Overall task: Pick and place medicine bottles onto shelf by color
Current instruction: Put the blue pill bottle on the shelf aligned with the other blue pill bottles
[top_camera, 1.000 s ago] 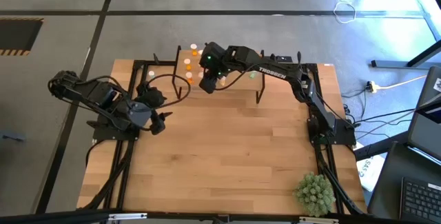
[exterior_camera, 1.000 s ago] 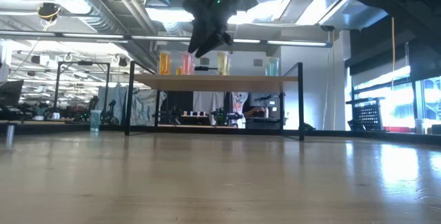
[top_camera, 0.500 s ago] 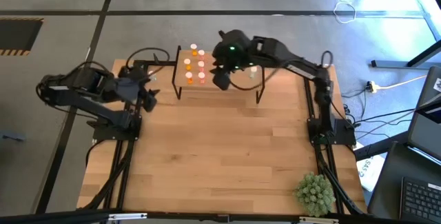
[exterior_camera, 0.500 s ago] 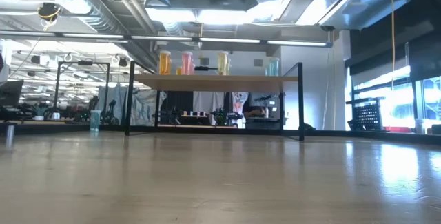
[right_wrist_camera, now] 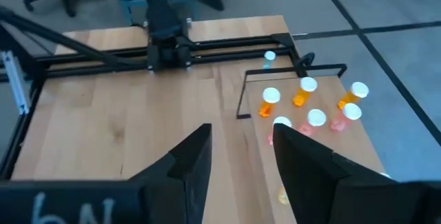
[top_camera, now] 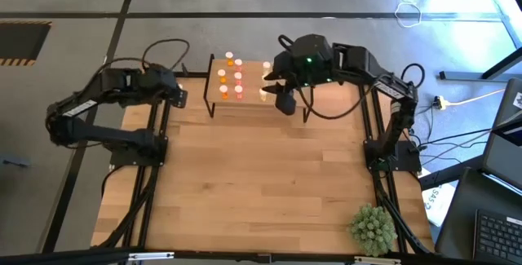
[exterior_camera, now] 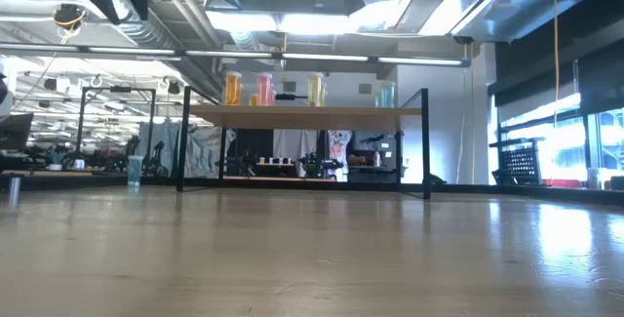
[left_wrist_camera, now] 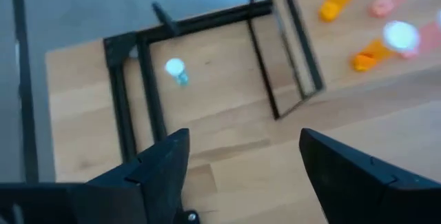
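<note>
Bottles (top_camera: 231, 76) crowd the shelf (top_camera: 253, 94) under the right end effector (top_camera: 281, 100) (empty, parted); left end effector (top_camera: 181, 95) gapes wide

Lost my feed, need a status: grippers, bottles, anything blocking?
Left gripper open, empty, near one pale-green bottle on the table. Right gripper open, empty, above shelf. Orange and pink bottles shelved. Nothing blocking.

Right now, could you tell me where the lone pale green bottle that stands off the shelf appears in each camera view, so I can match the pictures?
High view: pale green bottle on the table, left of the shelf.
Low view: at the far left, left of the shelf's legs.
Left wrist view: beside the black frame.
Right wrist view: beyond the shelf.
Shared landmark: the orange bottles on the shelf.
</note>
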Robot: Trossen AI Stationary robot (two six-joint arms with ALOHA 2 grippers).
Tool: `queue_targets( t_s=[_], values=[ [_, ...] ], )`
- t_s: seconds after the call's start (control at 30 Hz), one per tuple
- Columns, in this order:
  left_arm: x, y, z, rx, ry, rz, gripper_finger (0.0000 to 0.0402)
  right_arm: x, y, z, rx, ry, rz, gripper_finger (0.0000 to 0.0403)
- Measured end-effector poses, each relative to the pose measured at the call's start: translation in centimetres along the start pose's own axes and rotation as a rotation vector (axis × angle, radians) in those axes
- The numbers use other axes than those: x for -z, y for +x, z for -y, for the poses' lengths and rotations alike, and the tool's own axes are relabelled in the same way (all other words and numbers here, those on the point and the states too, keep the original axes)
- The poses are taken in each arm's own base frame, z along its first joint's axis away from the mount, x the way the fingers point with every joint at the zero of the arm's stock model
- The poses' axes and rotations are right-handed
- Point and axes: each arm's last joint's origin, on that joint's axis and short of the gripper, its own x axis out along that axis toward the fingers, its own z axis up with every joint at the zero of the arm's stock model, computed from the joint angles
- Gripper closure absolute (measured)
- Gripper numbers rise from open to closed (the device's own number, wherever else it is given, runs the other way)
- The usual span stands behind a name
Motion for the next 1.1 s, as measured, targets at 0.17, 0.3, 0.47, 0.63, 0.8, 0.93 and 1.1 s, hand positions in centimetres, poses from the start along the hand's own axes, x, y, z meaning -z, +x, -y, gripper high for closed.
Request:
queue_targets(
  t_s=[0.17, 0.3, 0.47, 0.63, 0.8, 0.93, 1.1],
  values=[
    [-1.3, 1.9, -0.5, -0.065, 0.007, -0.095, 0.0133, 0.2, -0.8, -1.3, -0.031, -0.041, -0.019, 0.0245],
    [-2.6, 4.0, -0.7, -0.109, 0.008, -0.173, 0.0133, 0.4, -1.2, -2.3, -0.059, -0.078, -0.026, 0.0245],
    [-4.3, 7.2, -1.2, -0.155, -0.032, -0.260, 0.0133, 0.5, -1.4, -3.3, -0.084, -0.099, -0.034, 0.0245],
    [-5.7, 10.8, -2.4, -0.162, -0.068, -0.398, 0.0133, 0.8, -1.5, -3.9, -0.100, -0.113, -0.063, 0.0245],
    [-6.5, 13.9, -3.4, -0.169, 0.009, -0.509, 0.0133, 0.9, -2.2, -4.4, -0.115, -0.122, -0.065, 0.0245],
    [-6.6, 15.4, -3.5, -0.204, 0.100, -0.550, 0.0133, 0.9, -2.5, -4.9, -0.126, -0.126, -0.060, 0.0245],
    [-6.9, 17.0, -3.3, -0.222, 0.133, -0.554, 0.0133, 0.9, -2.7, -4.9, -0.126, -0.113, -0.050, 0.0245]
  ],
)
